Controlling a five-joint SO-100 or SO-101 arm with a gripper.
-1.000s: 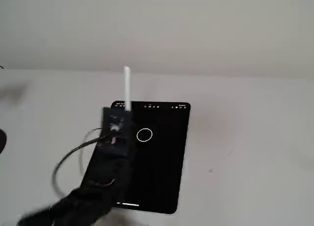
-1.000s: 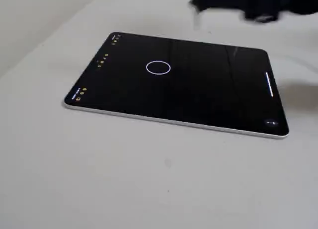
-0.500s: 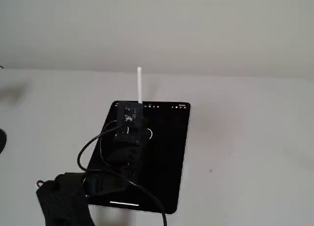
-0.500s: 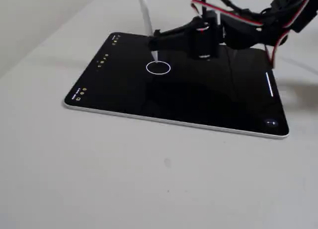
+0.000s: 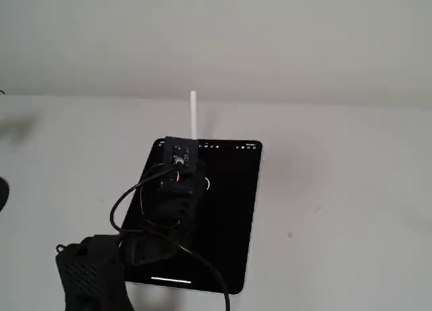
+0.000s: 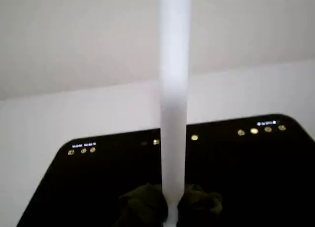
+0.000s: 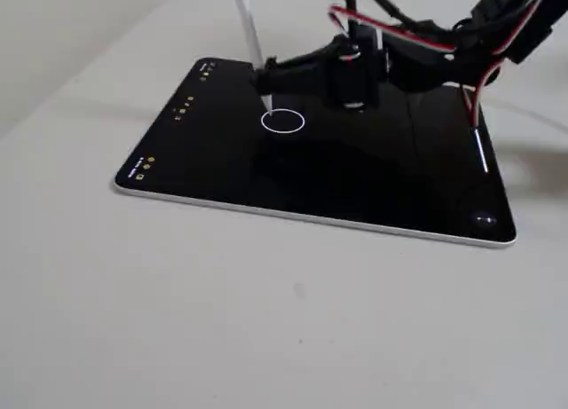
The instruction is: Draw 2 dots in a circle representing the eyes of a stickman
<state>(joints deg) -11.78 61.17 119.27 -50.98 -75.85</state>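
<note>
- Holding a white stylus [image 7: 251, 32], the gripper [image 7: 271, 75] is clamped on it above the tablet [image 7: 195, 174].
- Circle [image 7: 283, 121]: mid-screen, nearer the icon edge; no dots show inside it.
- Stylus tip hangs just at the circle's upper-left rim, apparently not yet inside.
- Judgement: shift the tip inward, tap lightly and lift straight up, so no streak forms.

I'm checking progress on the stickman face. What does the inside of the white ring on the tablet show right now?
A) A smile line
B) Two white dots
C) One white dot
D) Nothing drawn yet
D: in a fixed view the circle encloses only black screen, with the stylus tip at its upper left edge, held by the gripper.
</note>
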